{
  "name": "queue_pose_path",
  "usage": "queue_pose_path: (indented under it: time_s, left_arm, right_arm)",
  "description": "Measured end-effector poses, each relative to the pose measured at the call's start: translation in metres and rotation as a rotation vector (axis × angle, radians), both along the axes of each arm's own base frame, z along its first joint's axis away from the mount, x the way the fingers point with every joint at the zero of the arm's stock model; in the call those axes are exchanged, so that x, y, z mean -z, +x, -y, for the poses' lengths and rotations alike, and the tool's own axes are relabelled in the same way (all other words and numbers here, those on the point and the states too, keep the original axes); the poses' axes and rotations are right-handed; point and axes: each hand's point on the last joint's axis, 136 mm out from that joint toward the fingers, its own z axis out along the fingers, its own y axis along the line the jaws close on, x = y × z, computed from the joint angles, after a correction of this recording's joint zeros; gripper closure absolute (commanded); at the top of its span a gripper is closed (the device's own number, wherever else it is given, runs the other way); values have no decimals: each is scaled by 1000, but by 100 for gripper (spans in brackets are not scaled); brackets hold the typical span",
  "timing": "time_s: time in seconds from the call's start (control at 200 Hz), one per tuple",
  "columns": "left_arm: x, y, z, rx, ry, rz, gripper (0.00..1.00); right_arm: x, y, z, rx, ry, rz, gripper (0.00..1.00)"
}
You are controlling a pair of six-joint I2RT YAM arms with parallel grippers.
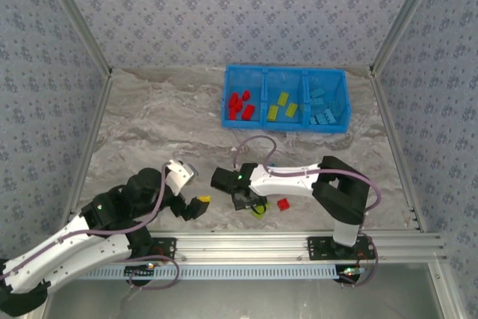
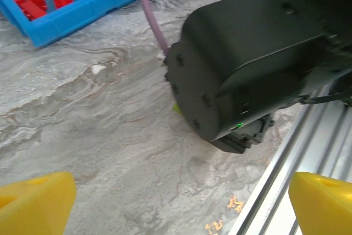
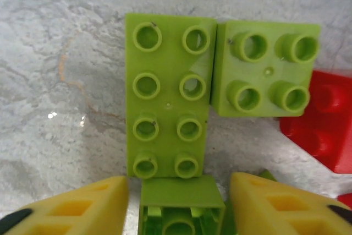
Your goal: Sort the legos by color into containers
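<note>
The blue bin (image 1: 284, 126) stands at the back, with red legos (image 1: 240, 105) in its left compartment, lime ones (image 1: 282, 105) in the middle and light blue ones (image 1: 321, 107) on the right. My right gripper (image 3: 179, 207) is open and low over the table, with a lime brick lying on its side (image 3: 181, 196) between its yellow fingers (image 3: 77, 207), a gap on each side. Just beyond lie a long lime brick (image 3: 168, 94), a square lime brick (image 3: 267, 70) and a red brick (image 3: 324, 119). My left gripper (image 2: 179, 207) stands wide open over bare table.
The right arm's black wrist (image 2: 258, 53) and its purple cable (image 2: 151, 15) sit close in front of my left gripper. The aluminium rail (image 1: 299, 243) runs along the near table edge. Patterned walls enclose the table on three sides.
</note>
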Motion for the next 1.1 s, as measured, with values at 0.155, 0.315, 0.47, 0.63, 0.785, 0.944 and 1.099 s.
queue_pose_path:
  time_s: [0.155, 0.315, 0.47, 0.63, 0.785, 0.944, 1.099]
  left_arm:
    - [9, -12, 11, 88, 16, -55, 1]
    - [14, -21, 18, 156, 28, -84, 1]
    - [9, -25, 22, 197, 3, -71, 1]
    - [-3, -27, 27, 217, -62, -39, 1]
    - [-24, -20, 39, 199, -173, -11, 1]
    - [-44, -4, 49, 114, -296, -17, 1]
    - [-51, 13, 53, 12, -358, -49, 1]
  right_arm:
    - [2, 1, -3, 2, 8, -1, 62]
    - [-1, 2, -3, 11, 16, 12, 74]
    - [-24, 7, 2, 20, 53, 65, 77]
    - [-79, 23, 7, 44, 177, 173, 77]
    - [-128, 66, 34, 122, 249, 301, 77]
    - [-158, 134, 87, 253, 245, 422, 78]
    - [-169, 200, 129, 331, 223, 473, 77]
